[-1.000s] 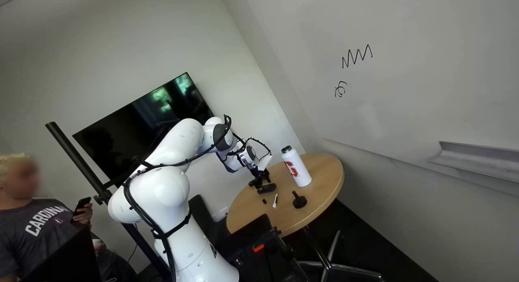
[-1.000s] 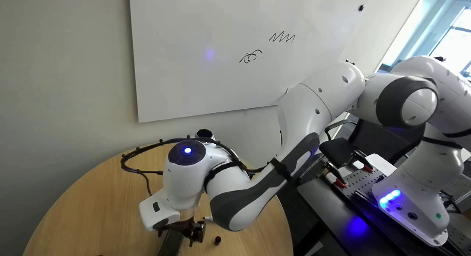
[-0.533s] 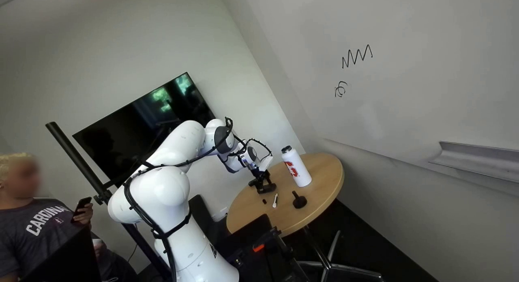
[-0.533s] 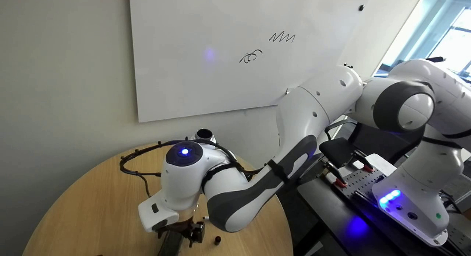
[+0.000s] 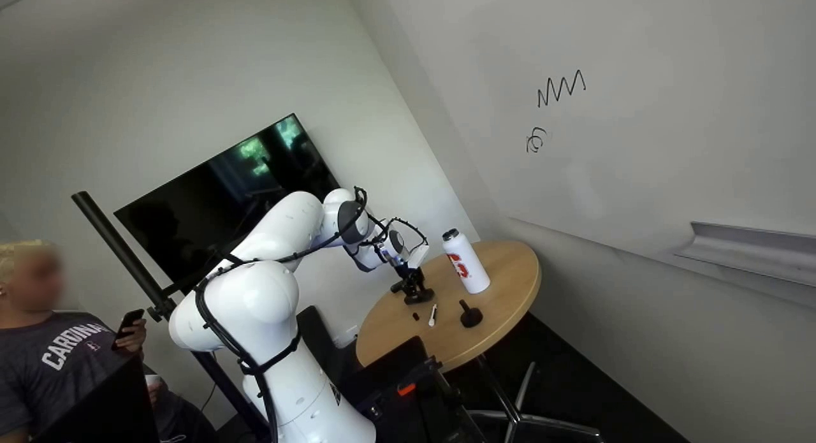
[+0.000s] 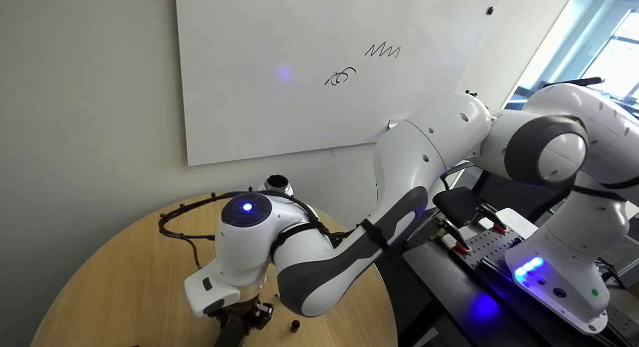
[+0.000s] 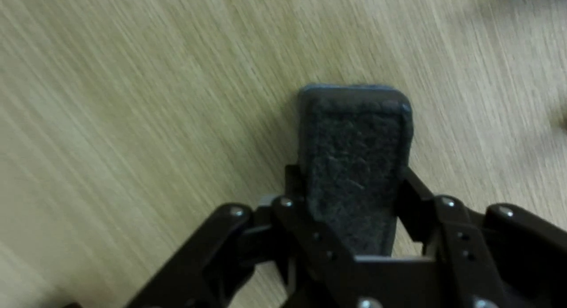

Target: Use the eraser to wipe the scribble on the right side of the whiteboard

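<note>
Stretching across a wall [image 6: 90, 97], a large whiteboard [image 6: 279, 117] hangs beyond a round wooden desk [image 6: 150, 267]. Over the desk bends a white robot arm [image 6: 414, 132], its black hand [image 7: 350, 182] pointing down near the surface. The hand grips the dark eraser [image 7: 359, 161] between its fingers [image 7: 414, 206], one at each long side, a short end jutting past them. Whether it touches the desk cannot be told. In both exterior views, the black zigzag scribble [image 6: 383, 50] sits above a curly mark [image 6: 340, 76].

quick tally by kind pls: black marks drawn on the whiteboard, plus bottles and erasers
Zigzag scribble: 1
Curly loop: 1
White bottle, on the table: 1
Eraser, in the pincer: 1
Total: 4
</note>
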Robot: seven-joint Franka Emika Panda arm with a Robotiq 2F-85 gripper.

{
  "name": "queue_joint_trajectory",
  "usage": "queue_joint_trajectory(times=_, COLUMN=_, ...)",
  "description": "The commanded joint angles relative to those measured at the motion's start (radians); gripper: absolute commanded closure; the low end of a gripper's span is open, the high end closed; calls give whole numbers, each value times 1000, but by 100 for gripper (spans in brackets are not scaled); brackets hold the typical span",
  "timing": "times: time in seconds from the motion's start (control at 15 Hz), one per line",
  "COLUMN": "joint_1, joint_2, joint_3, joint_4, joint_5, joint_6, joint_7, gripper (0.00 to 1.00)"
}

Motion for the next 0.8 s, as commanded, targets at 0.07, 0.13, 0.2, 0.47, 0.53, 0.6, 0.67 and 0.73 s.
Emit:
queue_joint_trajectory(times=0.07, joint_1=31, joint_2=9, joint_3=-29, joint_4=57, joint_5=29, joint_6=-68, joint_7=-26, gripper=72)
queue_joint_trajectory(times=0.13, joint_1=39, joint_2=-5, joint_3=-40, joint_4=50, joint_5=25, joint_6=-76, joint_7=-7, gripper=72)
queue_joint_trajectory(times=0.2, joint_1=46, joint_2=-26, joint_3=-50, joint_4=34, joint_5=21, joint_6=-76, joint_7=13, gripper=72)
queue_joint_trajectory(times=0.47, joint_1=52, joint_2=-173, joint_3=-74, joint_4=-102, joint_5=-46, joint_6=-15, joint_7=190, gripper=72)
queue_joint_trajectory(times=0.53, joint_1=60, joint_2=-216, joint_3=-95, joint_4=-135, joint_5=-65, joint_6=-11, joint_7=250, gripper=72)
queue_joint_trajectory(times=0.6, joint_1=67, joint_2=-255, joint_3=-112, joint_4=-163, joint_5=-84, joint_6=-12, joint_7=300, gripper=72)
queue_joint_trajectory(times=0.67, joint_1=74, joint_2=-303, joint_3=-132, joint_4=-202, joint_5=-106, joint_6=-10, joint_7=357, gripper=72)
queue_joint_trajectory(times=0.73, joint_1=84, joint_2=-352, joint_3=-156, joint_4=-243, joint_5=-128, joint_6=-16, joint_7=417, gripper=72)
